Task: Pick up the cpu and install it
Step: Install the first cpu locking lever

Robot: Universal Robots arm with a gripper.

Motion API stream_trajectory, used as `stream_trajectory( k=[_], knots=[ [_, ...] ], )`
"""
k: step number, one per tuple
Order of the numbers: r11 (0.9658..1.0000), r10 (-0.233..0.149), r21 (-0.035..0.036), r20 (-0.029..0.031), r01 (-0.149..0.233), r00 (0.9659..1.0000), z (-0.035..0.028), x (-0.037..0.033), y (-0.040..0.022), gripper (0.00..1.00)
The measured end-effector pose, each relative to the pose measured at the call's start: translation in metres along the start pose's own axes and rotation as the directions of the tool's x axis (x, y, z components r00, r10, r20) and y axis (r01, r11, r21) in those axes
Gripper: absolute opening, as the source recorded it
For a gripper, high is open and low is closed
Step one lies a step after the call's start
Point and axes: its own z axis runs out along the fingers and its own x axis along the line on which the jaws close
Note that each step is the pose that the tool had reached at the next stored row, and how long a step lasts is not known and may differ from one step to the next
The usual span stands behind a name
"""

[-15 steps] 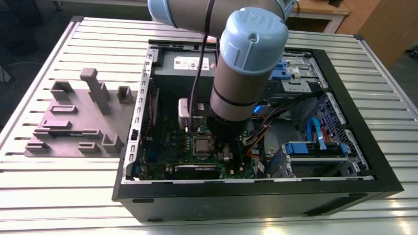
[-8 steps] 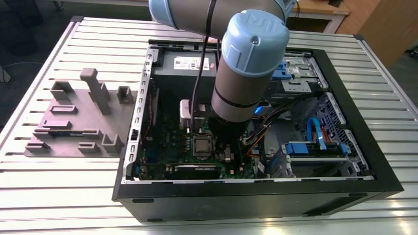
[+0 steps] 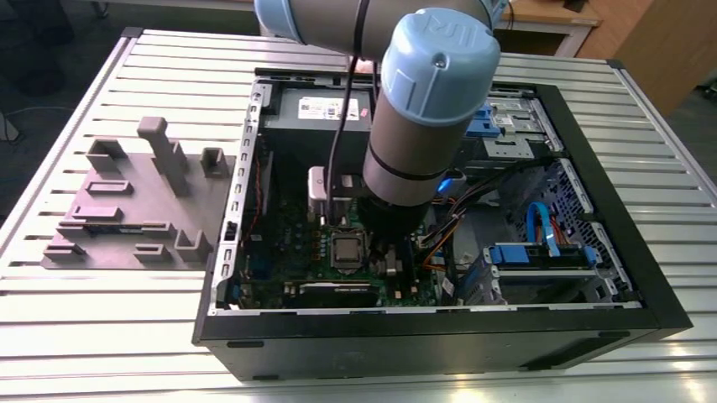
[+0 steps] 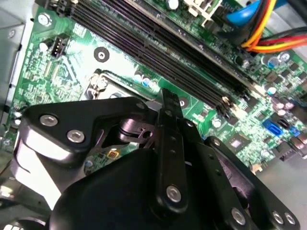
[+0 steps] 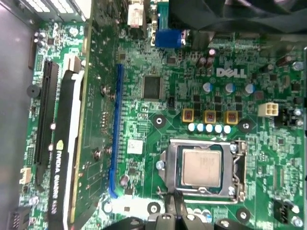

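arm reaches down into the open pc case (image 3: 448, 332), gripper (image 5: 173, 211) low over the green motherboard (image 5: 158, 110). cpu (image 5: 202, 166) lies flat inside the metal socket frame (image 5: 165, 165), just ahead of the fingertips, apart from them. finger opening: fully shut; nothing seen held. close margins: graphics card (image 5: 72, 158) stands to one side of the hand, ram slots (image 4: 158, 45) run just beyond the fingers (image 4: 169, 129). grey fixture block (image 3: 129, 210) sits outside the case on the table (image 3: 101, 311), well apart.
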Motion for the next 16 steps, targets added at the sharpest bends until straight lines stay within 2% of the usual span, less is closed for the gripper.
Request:
stream_trajectory(
  k=[9,16],
  knots=[
    [1.0000,0.000,0.0000,0.0002,0.000,1.0000,-0.0120,0.0000,0.0004,0.10],
    [1.0000,0.000,0.0000,0.0002,0.000,1.0000,-0.0146,0.0000,0.0005,0.10]
  ],
)
